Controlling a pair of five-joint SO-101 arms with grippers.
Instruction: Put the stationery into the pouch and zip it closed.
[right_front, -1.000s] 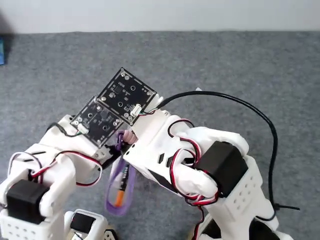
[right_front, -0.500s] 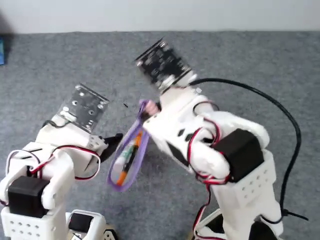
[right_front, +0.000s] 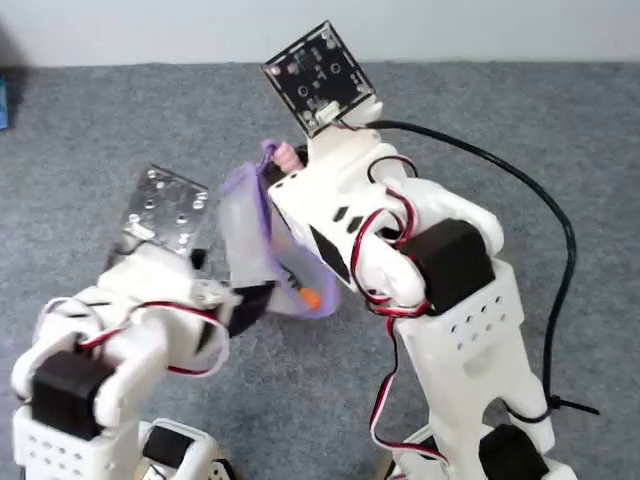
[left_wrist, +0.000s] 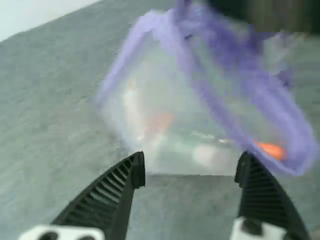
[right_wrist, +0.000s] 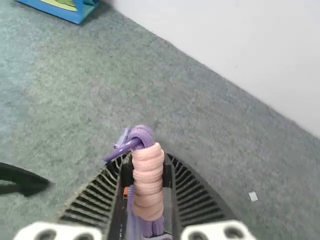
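Note:
A clear pouch (right_front: 250, 235) with purple trim hangs in the air, with an orange pen (right_front: 310, 297) and other stationery lying in its lower end. My right gripper (right_front: 285, 165) is shut on the pouch's top end, at a pink loop (right_wrist: 146, 175) and the purple zip tab (right_wrist: 125, 142). My left gripper (left_wrist: 190, 170) is open just in front of the pouch (left_wrist: 200, 110), level with its lower edge. In the high view the left gripper (right_front: 252, 300) sits by the pouch's bottom corner. Whether the zip is closed I cannot tell.
Grey carpet (right_front: 560, 130) covers the table up to a white wall (right_wrist: 240, 45) at the back. A blue object (right_wrist: 57, 7) lies at the far left by the wall, also seen as the blue object (right_front: 5, 100) in the high view.
The right arm has carried the pouch toward the back. The pouch swung broadside. The left gripper is still open, now by its lower end.

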